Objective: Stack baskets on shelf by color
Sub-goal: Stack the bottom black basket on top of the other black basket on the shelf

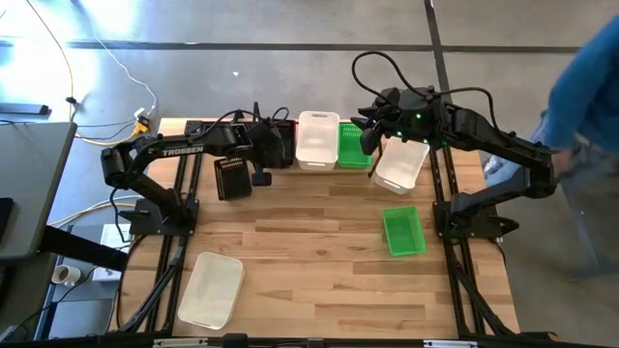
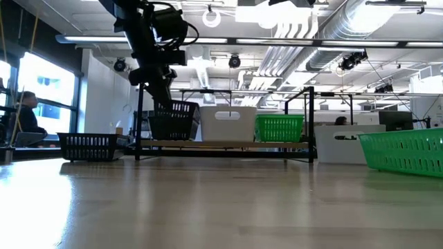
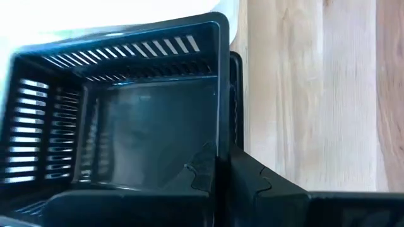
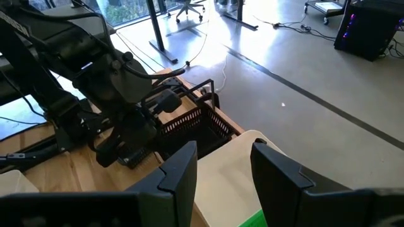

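Note:
My left gripper (image 3: 224, 170) is shut on a black perforated basket (image 2: 173, 119) at the left end of the shelf (image 2: 221, 144), next to a white basket (image 1: 317, 138) and a green basket (image 1: 353, 145) that stand on the shelf. My right gripper (image 4: 224, 170) is open and empty, hovering above the shelf's green and white baskets (image 1: 370, 140). A second black basket (image 1: 232, 177) rests on the table just in front of the shelf's left end. My left gripper pinches one side wall of the black basket at its rim (image 3: 221, 142), with one finger inside the basket and one outside. The fingers come from above, pointing down. The basket hangs slightly tilted at the shelf's left end; whether its bottom touches the shelf I cannot tell.
A white basket (image 1: 401, 164) sits on the table right of the shelf, under my right arm. A green basket (image 1: 403, 230) lies at mid right and another white one (image 1: 211, 288) at the near left. A person (image 1: 580, 97) stands past the right edge.

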### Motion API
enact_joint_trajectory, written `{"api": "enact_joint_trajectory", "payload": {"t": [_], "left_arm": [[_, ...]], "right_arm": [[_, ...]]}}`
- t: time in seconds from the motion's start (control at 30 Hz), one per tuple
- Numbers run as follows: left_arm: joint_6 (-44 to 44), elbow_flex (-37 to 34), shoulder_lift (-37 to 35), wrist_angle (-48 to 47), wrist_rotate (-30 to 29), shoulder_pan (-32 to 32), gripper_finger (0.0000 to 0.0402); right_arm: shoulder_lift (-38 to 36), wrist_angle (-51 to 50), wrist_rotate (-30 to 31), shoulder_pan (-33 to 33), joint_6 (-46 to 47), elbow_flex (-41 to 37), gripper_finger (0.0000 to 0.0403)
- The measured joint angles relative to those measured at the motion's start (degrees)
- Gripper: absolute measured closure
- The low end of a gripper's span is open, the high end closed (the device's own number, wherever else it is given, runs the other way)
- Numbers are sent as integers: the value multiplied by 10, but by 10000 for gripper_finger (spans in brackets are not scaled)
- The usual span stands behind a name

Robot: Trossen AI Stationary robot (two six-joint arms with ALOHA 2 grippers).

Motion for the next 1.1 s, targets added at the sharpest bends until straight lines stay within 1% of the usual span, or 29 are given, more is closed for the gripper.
{"api": "enact_joint_trajectory", "payload": {"t": [0.4,0.5,0.63,0.77,0.93,1.03,1.1], "left_arm": [[-1,0,0,-1,-1,0,312],[-6,15,0,-26,-2,0,293],[-16,40,0,-56,3,0,273],[-36,57,0,-56,3,0,267],[-41,61,0,-43,1,0,274],[-42,61,0,-43,-19,-1,278],[-42,61,0,-43,-21,0,281]], "right_arm": [[0,0,0,0,4,0,269],[0,-2,-2,0,5,0,269],[0,-31,-5,0,22,0,269],[0,-60,-5,0,36,0,269],[0,-66,-6,1,37,0,269],[0,-66,-7,1,36,0,269],[0,-66,-7,1,36,0,269]]}}
